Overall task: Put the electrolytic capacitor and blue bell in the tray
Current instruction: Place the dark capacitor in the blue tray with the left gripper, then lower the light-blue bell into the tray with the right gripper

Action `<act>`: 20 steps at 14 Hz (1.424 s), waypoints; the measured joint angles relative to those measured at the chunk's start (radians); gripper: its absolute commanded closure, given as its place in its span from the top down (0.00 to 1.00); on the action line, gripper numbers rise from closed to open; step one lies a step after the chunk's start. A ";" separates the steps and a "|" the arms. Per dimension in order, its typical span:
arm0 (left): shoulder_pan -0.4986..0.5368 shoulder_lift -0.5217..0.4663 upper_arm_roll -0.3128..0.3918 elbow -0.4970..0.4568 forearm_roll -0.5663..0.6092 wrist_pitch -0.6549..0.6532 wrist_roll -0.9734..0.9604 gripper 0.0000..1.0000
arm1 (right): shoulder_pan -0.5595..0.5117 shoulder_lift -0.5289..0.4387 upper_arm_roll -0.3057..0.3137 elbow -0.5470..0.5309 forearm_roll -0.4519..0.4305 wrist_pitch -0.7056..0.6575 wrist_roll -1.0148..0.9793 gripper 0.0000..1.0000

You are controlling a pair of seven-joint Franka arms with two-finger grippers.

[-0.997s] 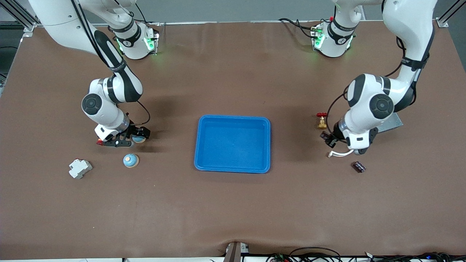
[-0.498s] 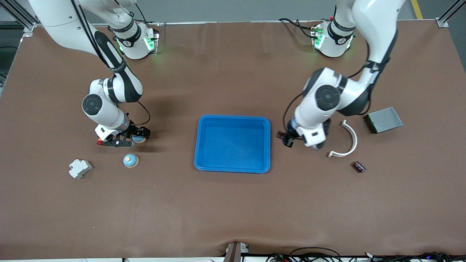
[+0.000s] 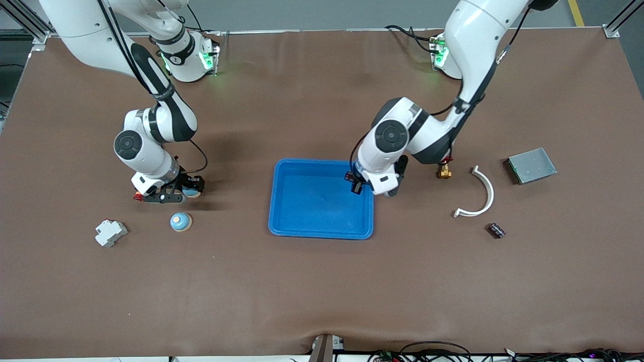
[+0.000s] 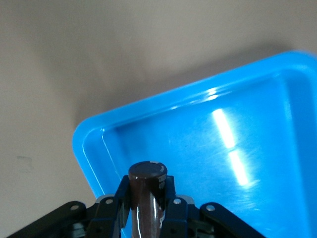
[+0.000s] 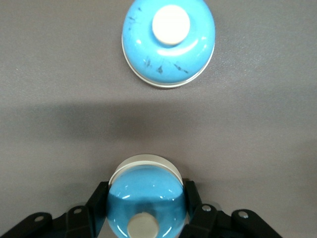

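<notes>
1. Front view: the tray (image 3: 322, 221) is glossy blue plastic, a shallow rectangle with rounded corners and a raised rim, on the matte brown table (image 3: 322, 291).
2. The left claw (image 3: 355, 183) hangs over the tray's corner toward the left arm's end, clamped on one dark, shiny cylindrical capacitor (image 4: 147, 196).
3. A second capacitor (image 3: 496, 230) lies on the table toward the left arm's end.
4. There are two smooth domed blue bells with pale buttons: one bell (image 5: 146, 201) is gripped in the right claw (image 3: 188, 191) with the fingers closed on its sides; the second bell (image 3: 180, 221) sits on the table nearer the front camera.
5. One each: white curved strip (image 3: 480, 193), flat grey box (image 3: 532, 165), brass valve (image 3: 444, 172), white block (image 3: 110, 233).
</notes>
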State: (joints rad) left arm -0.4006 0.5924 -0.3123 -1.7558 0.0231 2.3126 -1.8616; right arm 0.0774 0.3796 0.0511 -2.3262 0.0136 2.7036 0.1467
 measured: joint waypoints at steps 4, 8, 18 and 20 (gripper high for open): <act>-0.020 0.059 0.022 0.008 0.019 0.000 -0.011 0.12 | 0.000 -0.001 0.001 0.061 0.000 -0.113 0.004 0.00; -0.020 0.095 0.027 0.043 0.043 0.000 -0.024 1.00 | 0.035 -0.031 0.004 0.275 0.000 -0.445 0.104 0.00; 0.117 -0.069 0.092 0.163 0.155 -0.219 0.060 1.00 | 0.309 -0.056 0.017 0.377 0.002 -0.465 0.654 0.00; 0.183 -0.083 0.096 0.161 0.163 -0.287 0.208 1.00 | 0.361 -0.050 0.017 0.377 0.002 -0.426 0.741 0.00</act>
State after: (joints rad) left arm -0.2177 0.5090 -0.2168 -1.5945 0.1864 2.0257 -1.6539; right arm 0.4383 0.3300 0.0684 -1.9488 0.0159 2.2776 0.8881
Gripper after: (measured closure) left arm 0.000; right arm 0.344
